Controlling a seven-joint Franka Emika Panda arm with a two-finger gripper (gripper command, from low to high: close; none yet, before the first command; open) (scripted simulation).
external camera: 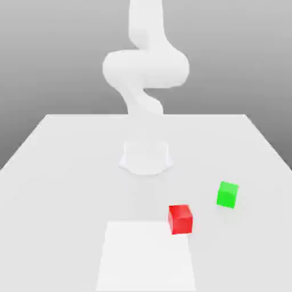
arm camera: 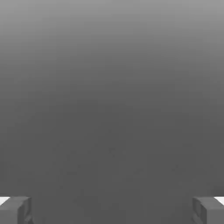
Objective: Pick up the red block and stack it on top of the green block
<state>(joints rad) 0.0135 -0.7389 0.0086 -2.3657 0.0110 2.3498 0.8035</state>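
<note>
Nearest the camera in the exterior view, at six o'clock, lies a whiter rectangular patch (external camera: pixel 145 259) on a pale tabletop (external camera: pixel 51 211). Over its corner at one o'clock stands the red block (external camera: pixel 181 219), a plain cube covering that corner and reaching a little past the patch's edge. It sits at five o'clock from the middle of the exterior view, with its top and a front face showing. Apart from it, at two o'clock from the red block, the green block (external camera: pixel 227 195) rests on the tabletop, turned at a slight angle to the table's edges. Both cubes are upright. At eleven o'clock from the red block is the white base (external camera: pixel 146 158) of the Panda arm (external camera: pixel 146 68), whose bulky links rise toward twelve o'clock against a grey backdrop (external camera: pixel 239 63). In the hand view, the gripper (arm camera: pixel 112 211) is spread wide, its two fingertips (arm camera: pixel 17 211) well apart, before a smooth grey gradient, lighter toward one edge.
</note>
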